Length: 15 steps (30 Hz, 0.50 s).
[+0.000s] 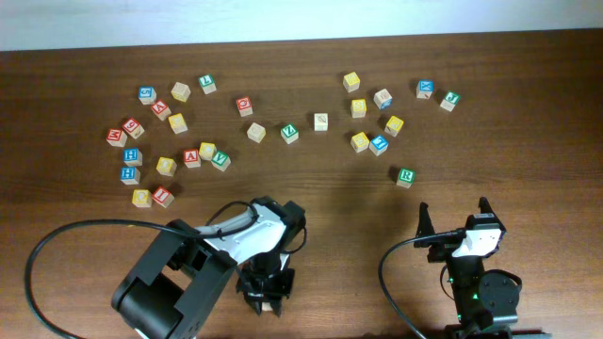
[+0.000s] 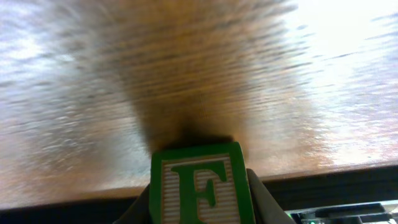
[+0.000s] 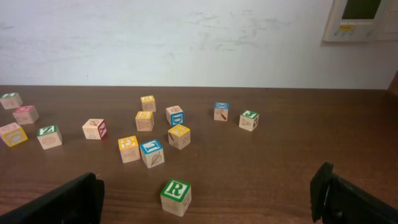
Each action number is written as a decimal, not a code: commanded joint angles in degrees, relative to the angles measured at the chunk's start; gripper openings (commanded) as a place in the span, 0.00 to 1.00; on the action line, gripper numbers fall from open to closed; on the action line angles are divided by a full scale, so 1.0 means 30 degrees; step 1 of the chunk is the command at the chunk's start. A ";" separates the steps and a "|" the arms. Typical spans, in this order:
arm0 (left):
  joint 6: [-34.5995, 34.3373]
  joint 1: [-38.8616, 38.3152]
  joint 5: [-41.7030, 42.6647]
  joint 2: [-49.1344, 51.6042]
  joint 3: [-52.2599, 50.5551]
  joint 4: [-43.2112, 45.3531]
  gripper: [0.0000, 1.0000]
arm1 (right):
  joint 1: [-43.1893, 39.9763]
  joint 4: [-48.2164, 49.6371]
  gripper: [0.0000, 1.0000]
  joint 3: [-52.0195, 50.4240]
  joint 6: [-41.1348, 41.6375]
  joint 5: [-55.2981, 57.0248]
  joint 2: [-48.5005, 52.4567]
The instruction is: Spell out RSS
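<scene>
Pinching a green-lettered cube [image 2: 200, 183] from both sides, the left gripper [image 1: 266, 294] has its jaws closed on it close above the worktop [image 1: 339, 217], near the front edge and left of the middle. The face toward the wrist camera shows a green frame and what reads as an F with its foot cut off. It does not look like one of the three letters wanted, and the grip may serve to move it aside, though that is a guess.

The right gripper [image 1: 452, 209] stands near the front edge on the right, jaws spread wide with nothing between them. It faces the R cube [image 3: 176, 195], which sits upright and alone just ahead of it, apart from the scatter and well placed for a straight reach.

Farther toward the back edge, yellow cubes [image 3: 144, 120] lie loose; which ones carry an S is too small to tell. No tray or box is in view, and every other cube rests straight on the wood.
</scene>
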 commanded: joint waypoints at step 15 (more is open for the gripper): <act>-0.0153 -0.0044 -0.4940 -0.0117 0.6936 0.4167 0.20 | -0.0131 -0.0029 0.98 -0.0168 -0.0066 0.0160 -0.0146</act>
